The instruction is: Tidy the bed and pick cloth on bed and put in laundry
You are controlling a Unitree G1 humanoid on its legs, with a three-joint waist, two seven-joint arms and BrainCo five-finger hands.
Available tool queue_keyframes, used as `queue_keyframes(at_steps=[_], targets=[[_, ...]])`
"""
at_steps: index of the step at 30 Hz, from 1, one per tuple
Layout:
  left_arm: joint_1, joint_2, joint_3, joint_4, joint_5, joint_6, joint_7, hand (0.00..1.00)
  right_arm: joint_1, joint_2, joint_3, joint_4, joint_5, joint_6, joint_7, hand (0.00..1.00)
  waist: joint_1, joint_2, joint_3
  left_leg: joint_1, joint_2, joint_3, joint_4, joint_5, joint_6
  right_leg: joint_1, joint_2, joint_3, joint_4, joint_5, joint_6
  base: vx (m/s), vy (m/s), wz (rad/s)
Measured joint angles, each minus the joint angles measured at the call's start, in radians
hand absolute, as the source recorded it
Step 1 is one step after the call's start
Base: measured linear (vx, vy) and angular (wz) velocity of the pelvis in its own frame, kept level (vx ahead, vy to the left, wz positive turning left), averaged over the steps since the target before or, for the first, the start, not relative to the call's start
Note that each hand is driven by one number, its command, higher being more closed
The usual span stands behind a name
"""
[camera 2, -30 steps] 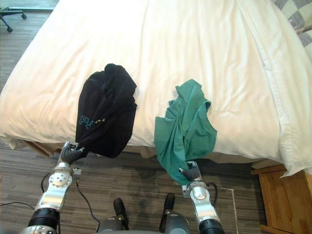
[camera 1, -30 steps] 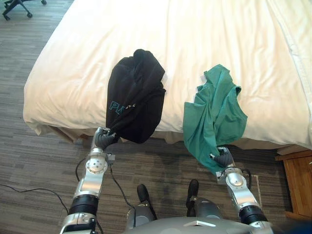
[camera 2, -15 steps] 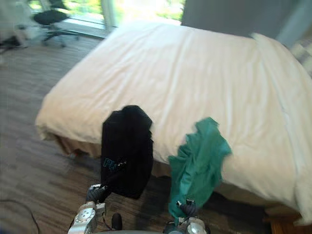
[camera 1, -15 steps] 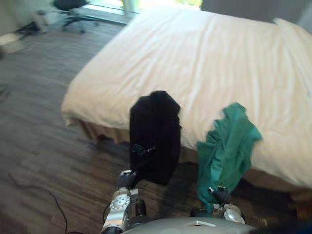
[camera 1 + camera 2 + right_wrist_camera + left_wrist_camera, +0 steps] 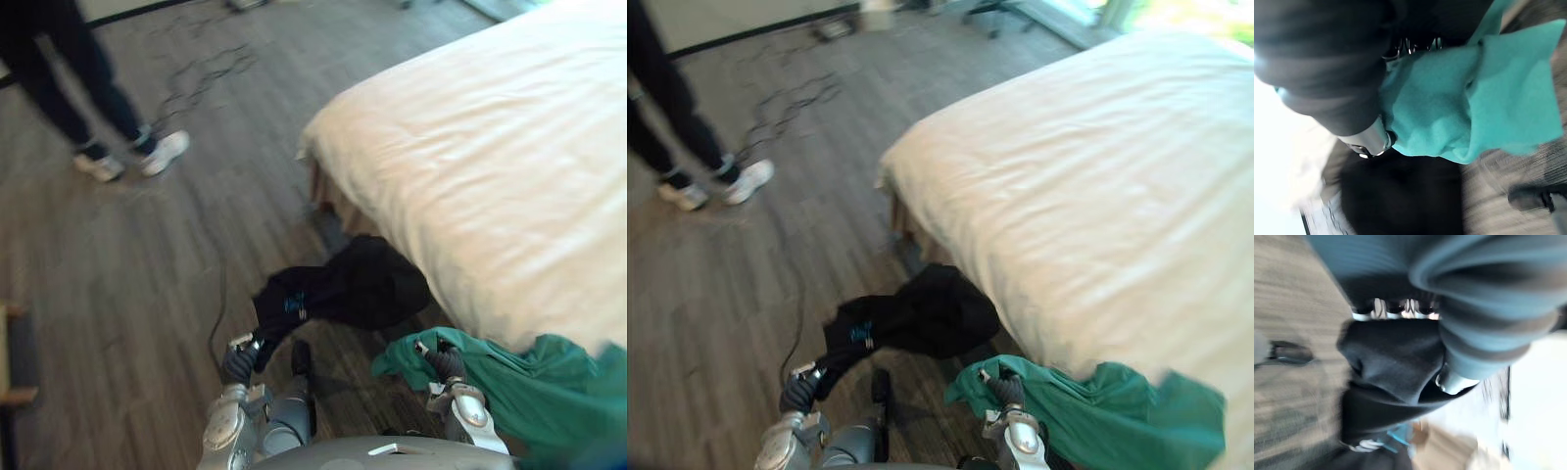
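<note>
The black garment [image 5: 343,289] is held at one end by the left hand [image 5: 238,362], whose fingers [image 5: 1396,308] and thumb are seen in the left wrist view curled tight round a bunch of the dark cloth. From the grip at about 7 o'clock in the head view the cloth stretches up toward the centre, off the mattress and above the floor [image 5: 147,264]; whether its far end touches the side of the bed [image 5: 509,166] cannot be told.

The green garment [image 5: 529,377] is pinched in the same way by the right hand [image 5: 446,362] at about 5 o'clock, with the cloth wrapped over the fingers in the right wrist view. It trails away toward 4 o'clock, over the lower edge of the bed. The bed itself takes up the 1 to 3 o'clock part, its white cover otherwise bare. A person [image 5: 69,69] stands on the floor at about 10 o'clock, well apart from both hands.

The step in hand is judged to be the carrying of both garments to the laundry, which has not yet been reached. Both grips should be kept firm, since only an end of each cloth is held. The arms are best raised, so that the loose ends are not dragged or trodden on. The corner of the bed and the person should be given room.
</note>
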Motion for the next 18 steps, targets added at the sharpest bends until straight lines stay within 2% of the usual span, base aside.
queue_keyframes(at_steps=[1, 2, 3, 4, 6, 8, 9, 11, 12, 13, 14, 15, 16, 17, 18], targets=[[0.000, -0.004, -0.013, 0.012, 0.000, 0.000, -0.004, 1.00, -0.004, -0.001, -0.004, 0.001, 0.000, 0.000, 0.000, 1.00, -0.003, 0.008, 0.001, 0.000, 0.003, -0.001, -0.002, 0.033, -0.014, 0.007, 0.003, -0.009, 0.010, -0.001, -0.001, 0.12, 0.069, 1.03], [-0.005, -0.006, -0.028, 0.041, -0.001, -0.001, -0.009, 1.00, -0.006, 0.005, -0.007, 0.000, 0.000, 0.001, -0.001, 1.00, -0.001, 0.013, 0.001, 0.006, -0.004, -0.015, -0.002, 0.092, -0.037, 0.027, 0.000, -0.011, 0.019, -0.005, -0.002, 0.13, 0.072, 0.77], [-0.014, 0.000, -0.025, 0.074, -0.011, 0.001, -0.015, 1.00, -0.005, 0.014, -0.009, -0.001, 0.000, 0.000, -0.001, 1.00, 0.000, -0.005, 0.004, 0.015, -0.036, -0.023, -0.007, 0.087, -0.028, 0.044, -0.022, -0.028, 0.028, -0.008, 0.002, 0.13, 0.086, 0.66], [-0.019, 0.003, -0.025, 0.084, -0.015, 0.001, -0.017, 1.00, -0.004, 0.022, -0.009, -0.001, 0.001, 0.001, -0.001, 1.00, -0.001, -0.014, 0.004, 0.018, -0.044, -0.033, -0.016, 0.083, -0.028, 0.044, -0.033, -0.038, 0.041, -0.008, 0.001, 0.15, 0.101, 0.71], [-0.040, 0.023, -0.036, 0.087, -0.028, 0.001, -0.018, 1.00, 0.001, 0.061, -0.027, -0.002, 0.001, 0.004, -0.002, 1.00, -0.013, -0.031, 0.005, 0.033, -0.103, -0.101, -0.079, 0.106, -0.012, 0.045, -0.063, -0.079, 0.100, 0.007, 0.012, 0.19, 0.133, 0.86], [-0.045, 0.032, -0.042, 0.086, -0.027, 0.000, -0.019, 1.00, 0.008, 0.078, -0.045, 0.000, 0.001, 0.010, -0.003, 1.00, -0.013, -0.017, 0.008, 0.063, -0.114, -0.165, -0.134, 0.141, -0.007, 0.051, -0.051, -0.089, 0.126, 0.021, 0.008, 0.26, 0.103, 0.87], [-0.046, 0.043, -0.040, 0.086, -0.027, 0.001, -0.020, 1.00, 0.006, 0.082, -0.047, -0.003, 0.001, 0.011, -0.004, 1.00, -0.013, -0.010, 0.012, 0.069, -0.112, -0.198, -0.134, 0.141, -0.007, 0.064, -0.036, -0.101, 0.068, -0.006, 0.008, 0.21, 0.055, 0.82], [-0.045, 0.053, -0.040, 0.088, -0.028, 0.003, -0.020, 1.00, 0.003, 0.082, -0.048, -0.004, 0.000, 0.014, -0.009, 1.00, -0.010, -0.004, 0.016, 0.087, -0.124, -0.238, -0.134, 0.141, -0.007, 0.072, -0.032, -0.131, 0.011, -0.006, 0.012, 0.06, 0.025, 0.74], [-0.046, 0.054, -0.040, 0.086, -0.028, 0.003, -0.020, 1.00, 0.003, 0.083, -0.047, -0.005, 0.000, 0.016, -0.011, 1.00, -0.013, -0.003, 0.016, 0.097, -0.138, -0.264, -0.134, 0.141, -0.007, 0.070, -0.039, -0.154, -0.007, 0.006, 0.008, 0.02, 0.044, 1.21], [-0.050, 0.050, -0.041, 0.087, -0.027, 0.013, -0.021, 1.00, 0.006, 0.084, -0.048, -0.003, 0.000, 0.021, -0.012, 1.00, -0.017, -0.004, 0.016, 0.111, -0.161, -0.285, -0.136, 0.117, -0.012, 0.071, -0.065, -0.190, 0.045, 0.027, 0.020, 0.04, 0.048, 1.02], [-0.048, 0.042, -0.042, 0.086, -0.027, 0.018, -0.021, 1.00, 0.004, 0.083, -0.048, -0.001, 0.000, 0.029, -0.014, 1.00, -0.003, -0.006, 0.015, 0.121, -0.159, -0.259, -0.139, 0.090, -0.026, 0.072, -0.081, -0.208, 0.071, 0.025, 0.003, 0.04, 0.039, 0.72], [-0.050, 0.044, -0.042, 0.086, -0.026, 0.019, -0.022, 1.00, 0.004, 0.085, -0.048, -0.001, -0.001, 0.031, -0.015, 1.00, 0.005, -0.027, 0.015, 0.121, -0.167, -0.223, -0.131, 0.066, -0.040, 0.070, -0.098, -0.219, 0.076, 0.018, -0.020, 0.24, 0.000, 0.15], [-0.025, 0.042, -0.044, 0.082, -0.019, 0.033, -0.024, 1.00, 0.001, 0.086, -0.044, -0.011, -0.028, 0.032, -0.016, 1.00, 0.003, -0.036, 0.016, 0.085, -0.151, -0.136, 0.021, -0.018, -0.020, 0.067, -0.132, -0.225, 0.135, -0.009, -0.064, 0.26, -0.005, 0.18], [-0.015, 0.043, -0.042, 0.082, -0.016, 0.042, -0.023, 1.00, 0.000, 0.084, -0.044, -0.013, -0.040, 0.045, -0.019, 1.00, -0.007, -0.027, 0.014, 0.114, -0.155, -0.159, -0.020, -0.009, -0.012, 0.014, -0.164, -0.178, 0.273, 0.027, -0.126, 0.29, 0.023, 0.18], [-0.017, 0.043, -0.043, 0.082, -0.015, 0.042, -0.023, 1.00, 0.007, 0.085, -0.042, -0.012, -0.040, 0.049, -0.020, 1.00, -0.012, -0.019, 0.015, 0.131, -0.149, -0.171, -0.041, 0.001, -0.006, -0.024, -0.165, -0.134, 0.337, 0.052, -0.173, 0.20, 0.069, 0.34]])
